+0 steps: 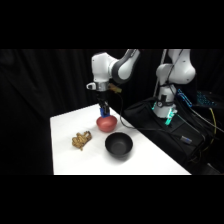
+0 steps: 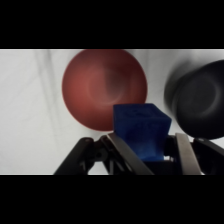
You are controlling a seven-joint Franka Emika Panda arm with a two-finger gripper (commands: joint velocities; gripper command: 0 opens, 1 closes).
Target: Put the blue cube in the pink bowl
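Black drapes close off the room behind the white counter point(image 1: 150, 157), which carries very little: the pink bowl point(image 1: 106, 123) toward the back, a larger glossy black bowl point(image 1: 118, 145) in front of it and just apart from it, and a tan lumpy object point(image 1: 81, 139) off to one side, well clear of both.

From my side view the arm reaches over from its base, and the gripper point(image 1: 104, 110) hangs straight down above the pink bowl. I can make out a speck of blue between the fingers. The wrist view settles it: the fingers point(image 2: 126, 155) are closed narrowly on the blue cube point(image 2: 140, 131), gripping it by opposite sides, with the cube held clear of the counter. Below and beyond it I see the pink bowl's open interior point(image 2: 95, 87), empty, and the black bowl point(image 2: 200, 102) at the edge of the same view.

I judge the carry to be nearly done and the placing step in hand. The cube appears to sit over the bowl's near rim rather than its centre, though the camera's slant may exaggerate that. My next move calls for a small shift toward the bowl's middle, a short descent, then opening the fingers so the cube drops inside and not onto the rim or toward the black bowl.
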